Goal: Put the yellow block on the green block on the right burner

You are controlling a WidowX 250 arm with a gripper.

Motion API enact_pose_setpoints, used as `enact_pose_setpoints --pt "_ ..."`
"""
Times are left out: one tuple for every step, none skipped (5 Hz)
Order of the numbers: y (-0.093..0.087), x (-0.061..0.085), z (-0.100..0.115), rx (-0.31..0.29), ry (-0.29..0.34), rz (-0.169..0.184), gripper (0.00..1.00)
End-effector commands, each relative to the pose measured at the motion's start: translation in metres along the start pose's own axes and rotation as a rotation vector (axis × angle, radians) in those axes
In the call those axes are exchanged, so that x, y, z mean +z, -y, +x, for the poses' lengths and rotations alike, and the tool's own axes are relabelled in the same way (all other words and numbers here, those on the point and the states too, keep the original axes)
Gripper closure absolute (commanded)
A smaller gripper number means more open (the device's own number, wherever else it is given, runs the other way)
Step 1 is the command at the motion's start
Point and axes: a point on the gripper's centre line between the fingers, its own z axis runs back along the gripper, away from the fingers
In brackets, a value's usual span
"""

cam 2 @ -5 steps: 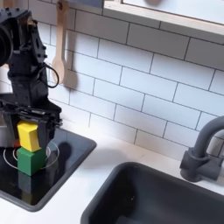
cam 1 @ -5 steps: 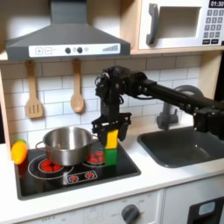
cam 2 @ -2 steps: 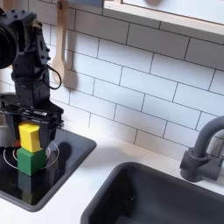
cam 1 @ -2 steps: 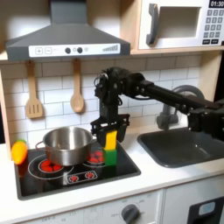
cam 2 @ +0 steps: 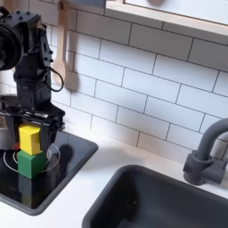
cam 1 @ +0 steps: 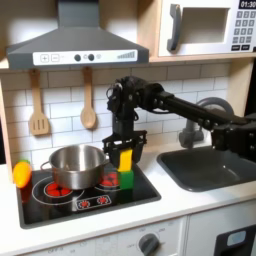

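Note:
The yellow block [cam 1: 126, 160] [cam 2: 30, 140] sits squarely on top of the green block [cam 1: 126, 180] [cam 2: 31, 165]. Both stand on the right burner [cam 2: 51, 158] of the black hob [cam 1: 90, 205] [cam 2: 67, 165]. My gripper [cam 1: 126, 149] [cam 2: 33, 127] hangs just over the stack, its fingers on either side of the yellow block and level with its upper part. The fingers hold the block between them.
A steel pot [cam 1: 74, 165] stands on the left burner, close beside the stack in the first exterior view. A rounded yellow-orange toy [cam 1: 21, 173] lies at the hob's left edge. The sink [cam 1: 215, 168] [cam 2: 165, 200] and faucet [cam 2: 207, 151] lie to the right.
The arm has come down slightly. The yellow block has shifted with it on the green block and is still held.

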Motion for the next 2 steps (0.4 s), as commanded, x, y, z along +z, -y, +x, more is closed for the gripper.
enact_pose_setpoints --pt "0.0034 -0.0016 -0.0031 -0.018 -0.015 0.002 1.0" --pt "0.0044 -0.0036 -0.0023 -0.029 -0.02 0.003 1.0"
